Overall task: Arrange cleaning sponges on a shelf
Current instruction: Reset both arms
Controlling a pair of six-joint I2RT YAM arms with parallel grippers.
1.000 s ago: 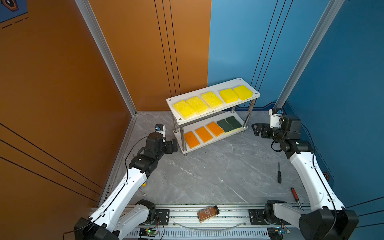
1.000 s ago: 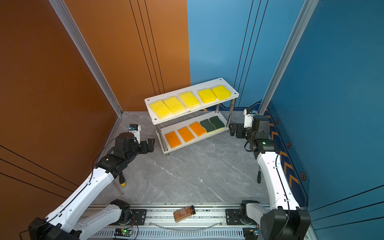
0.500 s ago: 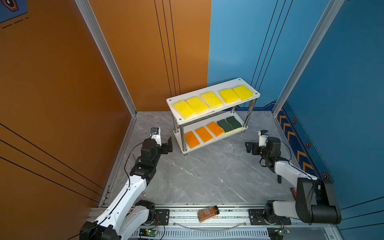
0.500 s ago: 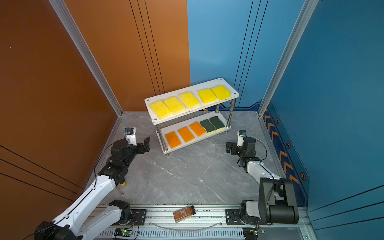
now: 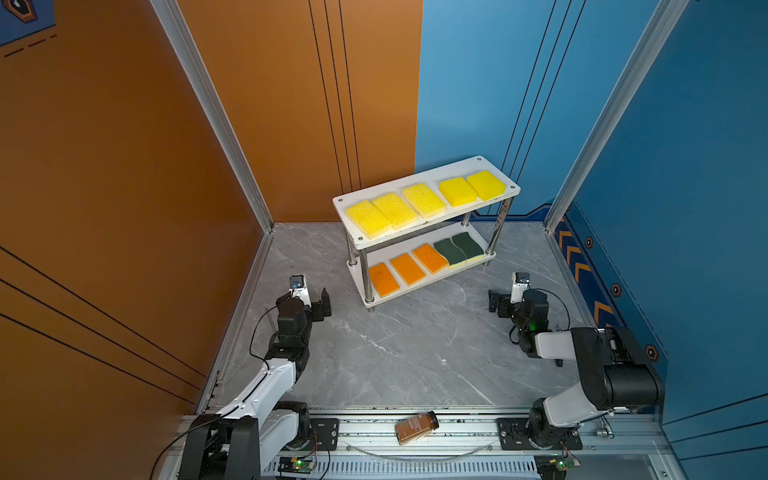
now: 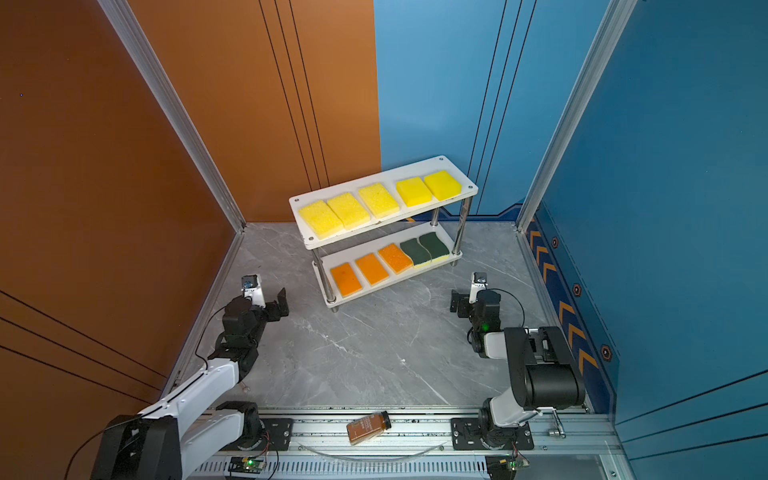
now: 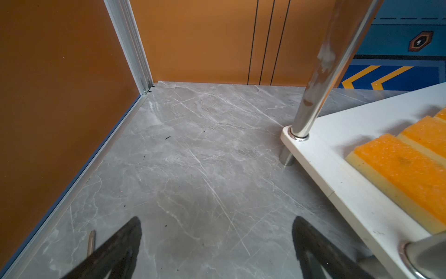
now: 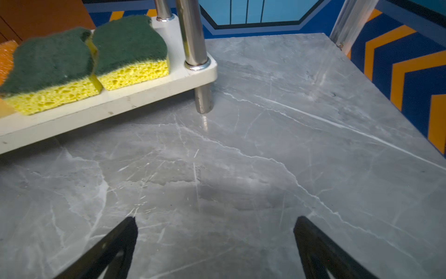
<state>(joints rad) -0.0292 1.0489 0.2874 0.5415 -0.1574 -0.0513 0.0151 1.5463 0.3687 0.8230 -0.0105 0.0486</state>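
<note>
The shelf (image 5: 347,220) stands at the back of the grey floor. Several yellow cleaning sponges (image 5: 419,200) lie in a row on its top board. On the lower board lie three orange ones (image 5: 407,269) and two green-topped ones (image 5: 459,249). My left gripper (image 5: 306,295) hangs open and empty low over the floor, left of the shelf, with an orange sponge (image 7: 405,174) close beside it. On the other side of the shelf my right gripper (image 5: 507,297) is open and empty too, near the green-topped sponges (image 8: 128,41).
A brown bottle (image 5: 417,427) lies on its side on the front rail. A thin rod (image 7: 91,241) lies on the floor by the left wall. Chrome shelf legs (image 7: 321,72) (image 8: 193,36) stand near both grippers. Walls close in at the sides and back.
Both arms have drawn back from the shelf and sunk toward the floor; the right arm has folded up near its base. Both grippers stayed open. The sponges have not moved.
</note>
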